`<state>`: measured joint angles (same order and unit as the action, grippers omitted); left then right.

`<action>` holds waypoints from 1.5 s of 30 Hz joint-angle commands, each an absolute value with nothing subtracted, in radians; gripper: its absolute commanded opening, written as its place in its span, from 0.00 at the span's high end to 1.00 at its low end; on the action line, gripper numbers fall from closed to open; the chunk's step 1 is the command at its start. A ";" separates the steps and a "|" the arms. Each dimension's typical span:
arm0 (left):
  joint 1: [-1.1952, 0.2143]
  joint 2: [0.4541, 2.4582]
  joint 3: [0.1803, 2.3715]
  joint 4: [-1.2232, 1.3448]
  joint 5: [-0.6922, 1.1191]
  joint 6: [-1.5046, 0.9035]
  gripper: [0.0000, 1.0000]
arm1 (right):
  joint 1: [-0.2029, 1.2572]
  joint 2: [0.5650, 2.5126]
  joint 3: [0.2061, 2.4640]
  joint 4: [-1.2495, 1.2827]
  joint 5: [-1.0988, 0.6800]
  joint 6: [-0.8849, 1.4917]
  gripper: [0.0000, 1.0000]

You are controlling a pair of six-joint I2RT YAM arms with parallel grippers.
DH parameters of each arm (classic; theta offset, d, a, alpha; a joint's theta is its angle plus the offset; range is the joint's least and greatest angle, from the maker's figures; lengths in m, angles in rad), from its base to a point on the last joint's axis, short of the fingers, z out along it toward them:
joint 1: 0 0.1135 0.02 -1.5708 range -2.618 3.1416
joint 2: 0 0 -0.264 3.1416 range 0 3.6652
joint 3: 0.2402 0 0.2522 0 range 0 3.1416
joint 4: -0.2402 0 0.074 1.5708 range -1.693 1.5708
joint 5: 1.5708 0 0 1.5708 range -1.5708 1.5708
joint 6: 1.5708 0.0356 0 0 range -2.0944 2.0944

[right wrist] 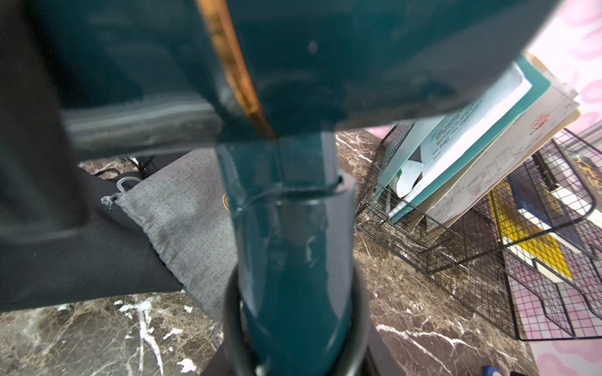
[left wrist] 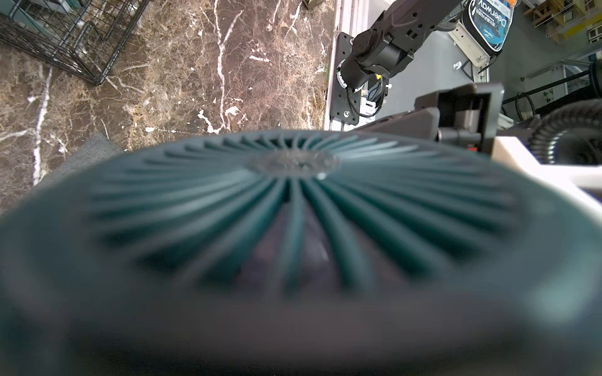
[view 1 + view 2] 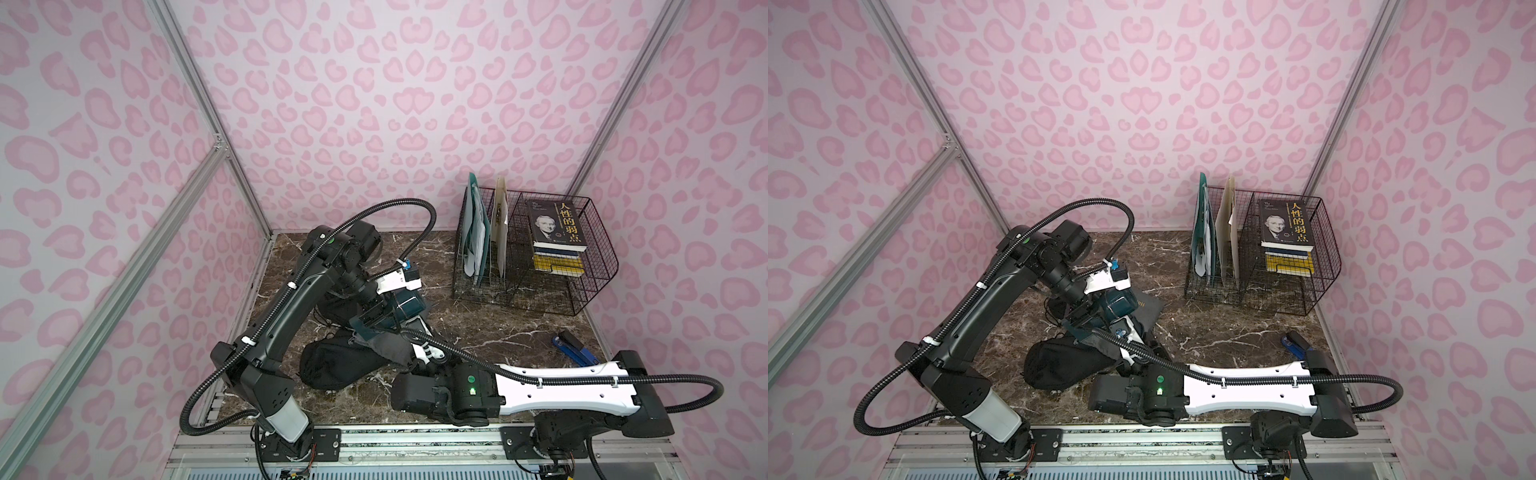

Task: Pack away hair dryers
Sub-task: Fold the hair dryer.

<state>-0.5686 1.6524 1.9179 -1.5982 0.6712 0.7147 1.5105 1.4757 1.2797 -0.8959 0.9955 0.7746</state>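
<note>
1. Position. The teal hair dryer is held clear of the bench, left of centre, between the two arms. In the right wrist view its handle runs straight away from the camera to the barrel, which lies crosswise.

2. Right pincer. I read it as clamped on the lower handle. The jaws themselves are hidden beneath the camera.

3. Left pincer. It reaches the barrel from the far-left side. The rear grille fills the left wrist view, but the barrel's long axis lies across this pincer. The jaws are not visible, so I cannot tell whether they are spread or gripping.

4. Governing relation. The barrel lies crosswise to the left pincer and the handle lines up with the right. I judge the next step to be a handover, or a feed into a pouch.

5. Surroundings. The grey pouch lies just beyond the handle. The bulging black pouch lies near-left of the dryer. The wire rack and the stapler stand well apart on the right. The two wrists are crowded together, so contact between them is the main hazard.
</note>
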 commanded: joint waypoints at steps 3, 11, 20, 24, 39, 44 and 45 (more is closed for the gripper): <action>-0.578 1.663 1.932 -1.624 0.740 0.709 0.31 | 1.517 1.495 1.301 -0.851 1.052 0.762 1.00; -0.583 1.670 1.924 -1.637 0.742 0.715 0.26 | 1.521 1.479 1.300 -0.840 1.058 0.753 1.00; -0.584 1.667 1.934 -1.676 0.719 0.750 0.98 | 1.508 1.467 1.312 -0.845 0.971 0.749 0.64; -0.584 1.661 1.973 -1.715 0.680 0.799 0.98 | 1.439 1.384 1.278 -0.767 0.675 0.691 0.54; -0.593 1.675 2.113 -1.829 0.728 0.905 0.98 | 1.231 0.912 1.047 -0.545 0.102 0.611 0.44; -0.602 1.674 2.121 -1.830 0.774 0.877 0.98 | 1.171 0.921 1.038 -0.553 0.045 0.576 0.43; -0.607 1.673 2.121 -1.830 0.780 0.872 0.98 | 1.164 0.930 1.038 -0.554 0.043 0.567 0.43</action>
